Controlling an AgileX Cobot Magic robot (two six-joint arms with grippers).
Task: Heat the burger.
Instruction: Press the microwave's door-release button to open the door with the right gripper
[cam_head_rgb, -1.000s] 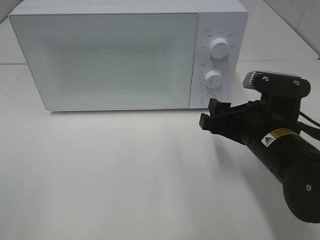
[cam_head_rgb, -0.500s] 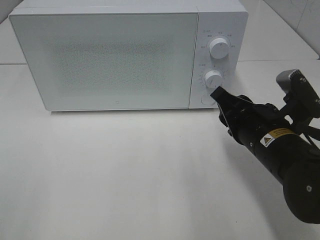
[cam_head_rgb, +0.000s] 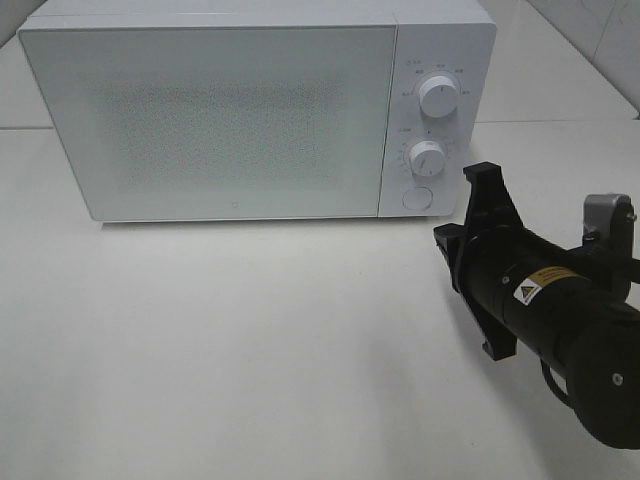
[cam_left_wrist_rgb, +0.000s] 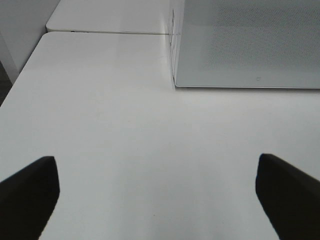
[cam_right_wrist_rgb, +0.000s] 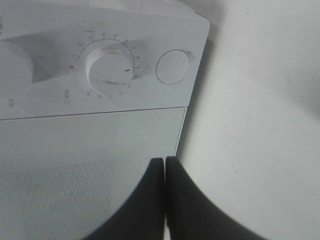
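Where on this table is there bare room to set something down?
The table is bare all along the front of the microwave door, and beside its left end too. It is crowded only at front right, where the right arm sits near the lower knob.

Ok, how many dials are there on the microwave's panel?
2. The upper dial sits near the top of the panel; the lower dial is directly below it. Under them is a flat round button, not a dial. None look hidden.
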